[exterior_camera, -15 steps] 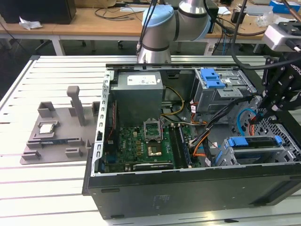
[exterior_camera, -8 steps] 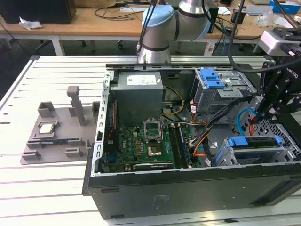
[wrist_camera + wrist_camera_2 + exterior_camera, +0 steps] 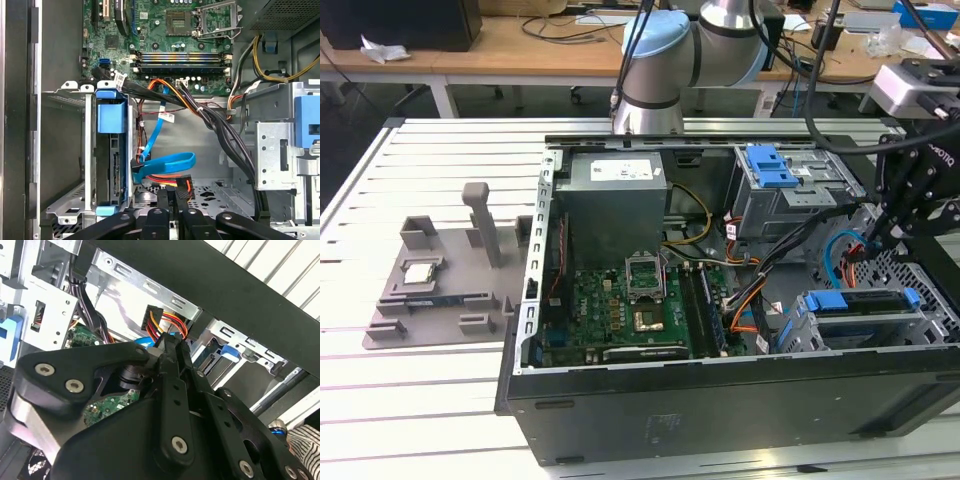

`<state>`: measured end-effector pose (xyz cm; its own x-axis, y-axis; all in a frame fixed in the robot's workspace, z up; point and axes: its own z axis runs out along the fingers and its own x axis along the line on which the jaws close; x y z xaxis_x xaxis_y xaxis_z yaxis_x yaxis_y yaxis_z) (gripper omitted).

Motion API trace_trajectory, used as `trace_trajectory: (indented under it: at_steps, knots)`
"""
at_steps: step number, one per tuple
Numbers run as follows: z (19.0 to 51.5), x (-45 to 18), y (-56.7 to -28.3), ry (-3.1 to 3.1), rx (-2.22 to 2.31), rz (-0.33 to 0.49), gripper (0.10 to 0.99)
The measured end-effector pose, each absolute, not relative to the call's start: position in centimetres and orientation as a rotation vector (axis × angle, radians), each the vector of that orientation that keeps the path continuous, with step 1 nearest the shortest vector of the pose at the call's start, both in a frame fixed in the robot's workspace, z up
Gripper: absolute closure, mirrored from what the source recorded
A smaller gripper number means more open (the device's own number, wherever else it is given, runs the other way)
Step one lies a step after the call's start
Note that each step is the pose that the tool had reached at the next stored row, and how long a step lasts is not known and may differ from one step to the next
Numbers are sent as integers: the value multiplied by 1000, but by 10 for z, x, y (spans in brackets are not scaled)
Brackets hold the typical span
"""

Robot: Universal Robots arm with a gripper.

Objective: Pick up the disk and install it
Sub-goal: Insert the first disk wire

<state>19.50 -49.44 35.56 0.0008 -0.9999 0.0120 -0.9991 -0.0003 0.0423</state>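
Blue rails frame the disk (image 3: 865, 305), which I see seated in its grey cage (image 3: 75, 150) inside the open computer case (image 3: 720, 400). My gripper (image 3: 172, 197) hovers beside it, jaws closed on an orange-wired connector (image 3: 183, 188).

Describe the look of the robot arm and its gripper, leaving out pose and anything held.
In the exterior view, the arm has silver-grey tube segments with pale blue joint caps and dark cables trailing beside it. The gripper is matte black with white lettering on its body. In the second wrist view, its linkage is made of black bars joined by round silver bolts.
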Motion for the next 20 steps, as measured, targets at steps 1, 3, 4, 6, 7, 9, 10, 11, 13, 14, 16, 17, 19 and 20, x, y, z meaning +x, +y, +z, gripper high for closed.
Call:
trace_trajectory:
  at_steps: [1, 3, 4, 6, 7, 9, 10, 11, 13, 14, 16, 17, 19, 20]
  knots:
    - [356, 194, -498, -2193, 2194, -32, 918]
    - [356, 192, -507, -2191, 2194, -30, 918]
    - [355, 192, -509, -2191, 2193, -28, 918]
    - [355, 192, -517, -2189, 2192, -24, 918]
    - [355, 192, -520, -2188, 2191, -22, 918]
    - [355, 191, -525, -2186, 2190, -20, 918]
    - [355, 191, -528, -2186, 2190, -20, 918]
    - [354, 191, -531, -2186, 2190, -20, 918]
    - [352, 190, -536, -2186, 2190, -19, 918]
    - [351, 189, -537, -2185, 2190, -19, 918]
    - [348, 187, -539, -2185, 2190, -18, 918]
    - [347, 187, -539, -2185, 2190, -18, 918]
    - [345, 187, -539, -2185, 2190, -18, 918]
    - [344, 186, -539, -2185, 2190, -18, 918]
